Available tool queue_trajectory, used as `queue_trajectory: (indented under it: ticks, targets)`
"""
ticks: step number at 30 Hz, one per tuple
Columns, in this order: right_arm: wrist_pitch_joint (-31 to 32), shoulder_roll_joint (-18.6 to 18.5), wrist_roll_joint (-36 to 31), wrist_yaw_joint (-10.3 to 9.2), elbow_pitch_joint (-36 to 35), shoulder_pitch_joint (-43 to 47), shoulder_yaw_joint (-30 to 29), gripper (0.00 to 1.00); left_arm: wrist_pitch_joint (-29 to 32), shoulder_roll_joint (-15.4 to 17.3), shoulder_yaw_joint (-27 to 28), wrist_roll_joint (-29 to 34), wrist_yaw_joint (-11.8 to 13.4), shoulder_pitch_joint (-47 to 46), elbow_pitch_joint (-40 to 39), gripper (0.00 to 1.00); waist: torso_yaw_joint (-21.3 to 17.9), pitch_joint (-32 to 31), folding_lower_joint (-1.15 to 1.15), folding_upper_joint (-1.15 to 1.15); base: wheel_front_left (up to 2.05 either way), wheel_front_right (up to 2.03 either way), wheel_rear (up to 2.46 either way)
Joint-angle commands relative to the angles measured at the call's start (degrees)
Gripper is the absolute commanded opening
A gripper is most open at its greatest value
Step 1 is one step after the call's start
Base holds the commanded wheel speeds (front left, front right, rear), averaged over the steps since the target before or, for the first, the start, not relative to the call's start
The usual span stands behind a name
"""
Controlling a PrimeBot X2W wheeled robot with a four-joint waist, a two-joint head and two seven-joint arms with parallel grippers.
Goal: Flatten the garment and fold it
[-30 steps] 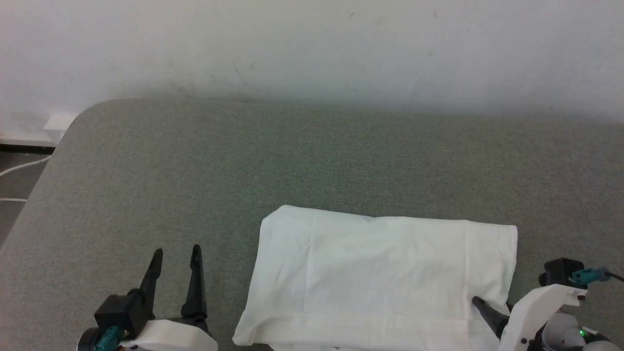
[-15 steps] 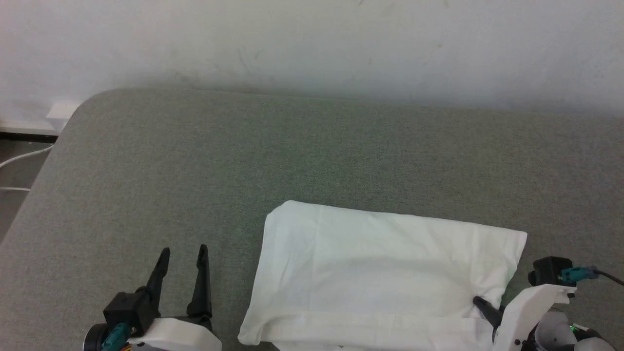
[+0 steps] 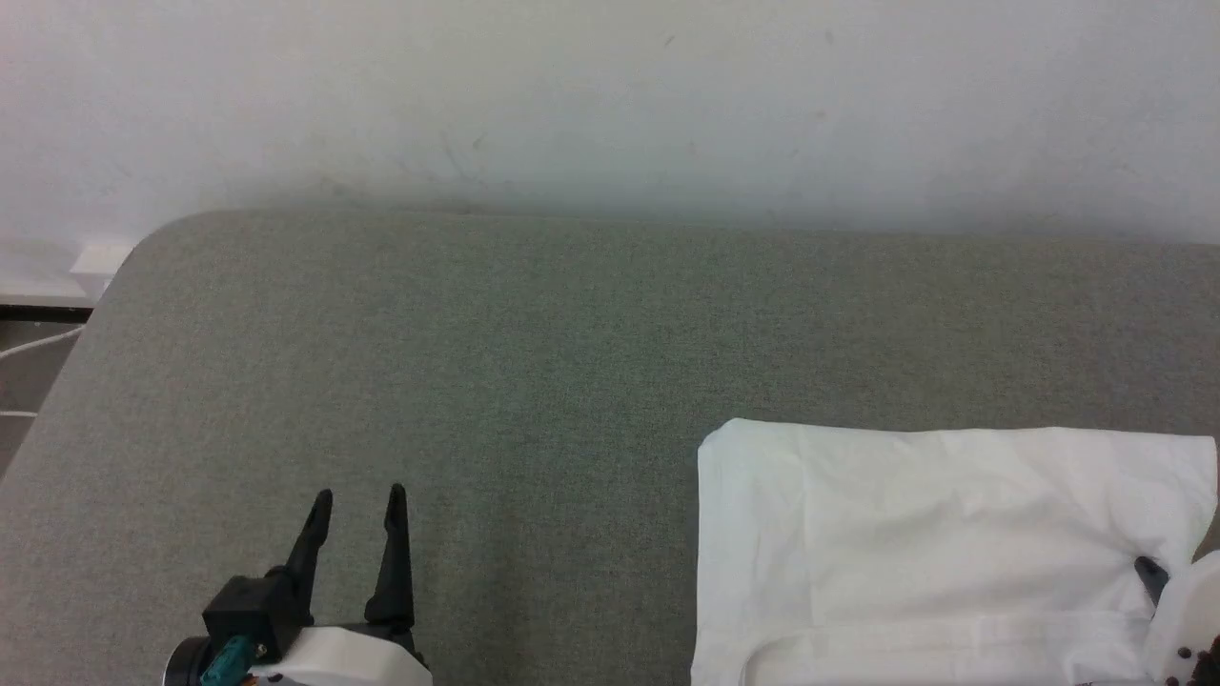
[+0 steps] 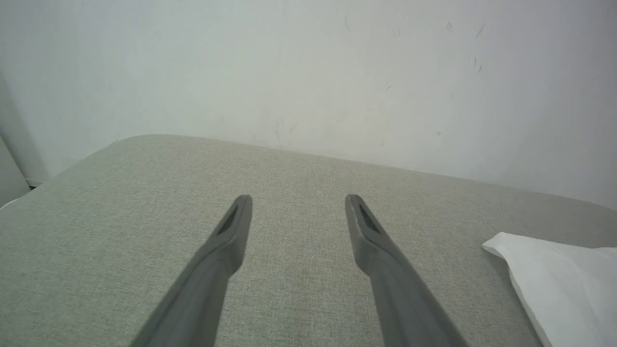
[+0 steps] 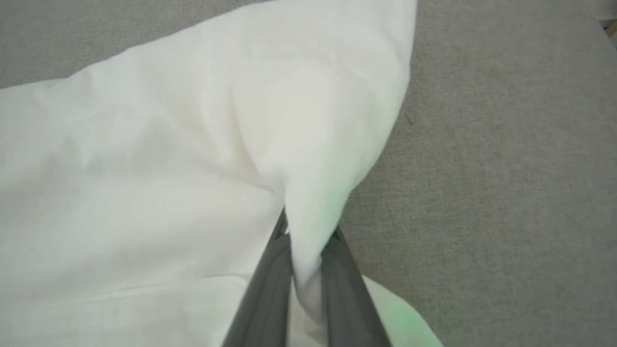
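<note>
**Desk:** Start with the right hand. What has it got?

**Me:** My right hand (image 5: 308, 236) is clamped on the garment (image 5: 144, 168). It grips the garment's right edge, close to the near corner. In the right wrist view a bunch of white cloth is squeezed between the two dark fingers (image 5: 270, 289) and rises out of them in a soft ridge. From the head camera I get one dark fingertip (image 3: 1150, 574) lying on the cloth.

**Desk:** And the left?

**Me:** My left hand (image 3: 359, 495) holds nothing, and its fingers stand apart with a clear gap between them. It is well off to the garment's left, over bare grey surface (image 3: 477, 333), and it touches no cloth. Its wrist view catches only a white corner of the garment (image 4: 564, 284), off to the right of the fingers.

**Desk:** How does the garment lie?

**Me:** It is spread mostly flat on the surface as a rough rectangle, white side up. A doubled band runs along its near edge. Creases run across it toward the spot where my right hand grips. Its left edge is straight, and its right end reaches the edge of the head view.

**Desk:** Anything around it?

**Me:** Beyond the garment's far edge there is more grey surface, then a pale wall (image 3: 610, 95). Far to the garment's left the surface ends in a rounded corner.
</note>
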Motion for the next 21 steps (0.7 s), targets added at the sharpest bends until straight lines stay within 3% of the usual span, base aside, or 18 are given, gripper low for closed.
queue_trajectory:
  ticks: [1, 8, 16, 21]
  targets:
    - [0.11, 0.32, -0.09, -0.13, -0.83, 0.36, -0.39, 0.0, -0.27, -0.38, 0.34, 0.42, -0.36, 0.52, 0.28, 1.0, -0.31, -0.38, 0.0, 0.0, 0.0, 0.0, 0.0]
    - [3.77, 3.04, 0.61, -0.13, -10.29, 3.17, 1.76, 0.0, -0.27, -1.13, 1.18, 1.06, -1.33, 1.15, 0.85, 1.0, -0.79, -1.72, 0.0, 0.0, 0.0, 0.0, 0.0]
    - [9.55, 4.25, 2.72, -0.13, -21.93, 6.28, 10.07, 0.0, -0.27, -1.91, 2.62, 1.45, -2.37, 2.7, -0.19, 1.0, -0.11, -2.82, 0.0, 0.0, 0.0, 0.0, 0.0]
    - [10.9, 5.12, 4.78, -0.13, -24.58, 5.06, 15.76, 0.0, -0.27, -2.28, 2.99, 1.8, -2.92, 2.9, -0.13, 1.0, 1.1, -2.83, 0.0, 0.0, 0.0, 0.0, 0.0]
